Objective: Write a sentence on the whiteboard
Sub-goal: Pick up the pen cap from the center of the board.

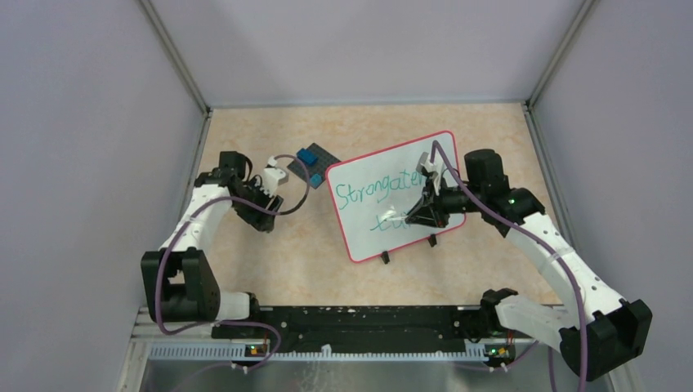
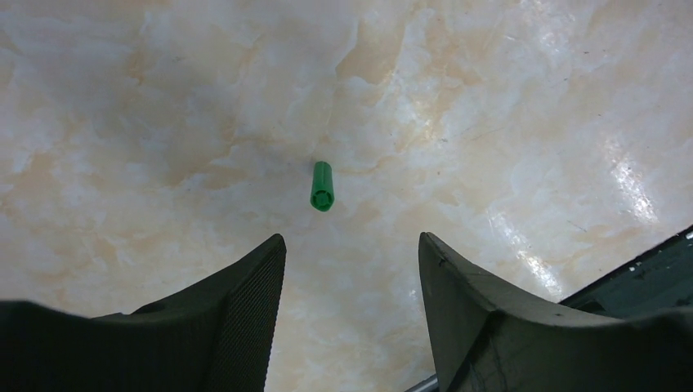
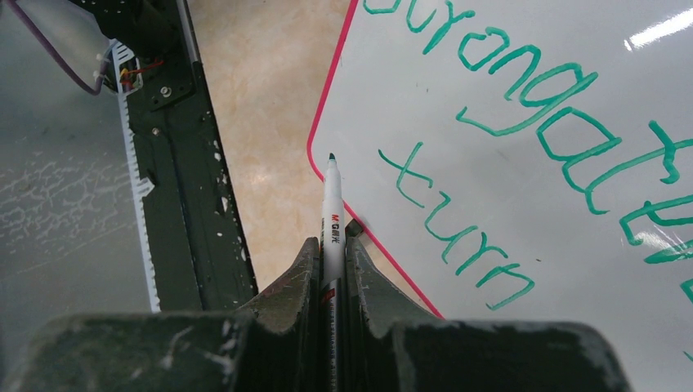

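**A:** The whiteboard (image 1: 364, 229) sits right of centre in the top view, tilted, with two lines of green lettering (image 3: 523, 90) on it. The right gripper (image 3: 331, 245) is clamped on the marker (image 3: 333, 204), its bare tip just inside the board's rim, mid-frame.

**B:** And the left gripper (image 2: 351, 241)? Jaws apart, nothing in them. The green cap (image 2: 322, 185) lies on the table (image 2: 163, 98) just beyond the tips.

**A:** Looks like a cap pickup to me. Ease forward until the cap sits squarely between the fingers, grip across its narrow side, and squeeze gently so it doesn't squirt away.
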`<control>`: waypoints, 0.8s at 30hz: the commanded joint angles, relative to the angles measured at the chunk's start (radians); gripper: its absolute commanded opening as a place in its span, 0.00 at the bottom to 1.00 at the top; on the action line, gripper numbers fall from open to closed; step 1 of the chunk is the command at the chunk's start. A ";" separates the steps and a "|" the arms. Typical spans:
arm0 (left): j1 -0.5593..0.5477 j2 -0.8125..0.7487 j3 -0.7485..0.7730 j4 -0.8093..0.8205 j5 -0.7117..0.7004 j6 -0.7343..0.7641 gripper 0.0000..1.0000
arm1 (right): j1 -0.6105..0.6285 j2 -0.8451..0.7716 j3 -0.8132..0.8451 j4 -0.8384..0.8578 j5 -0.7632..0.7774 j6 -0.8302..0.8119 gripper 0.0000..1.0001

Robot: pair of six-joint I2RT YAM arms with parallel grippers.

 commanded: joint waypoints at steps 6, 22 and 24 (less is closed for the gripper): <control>-0.018 0.086 -0.027 0.131 -0.060 -0.046 0.58 | -0.011 -0.008 0.015 0.008 -0.036 -0.017 0.00; -0.048 0.197 -0.072 0.197 -0.096 -0.066 0.34 | -0.011 0.008 0.037 0.006 -0.015 -0.006 0.00; -0.048 0.206 -0.070 0.205 -0.103 -0.071 0.22 | -0.011 0.016 0.051 -0.004 -0.018 -0.007 0.00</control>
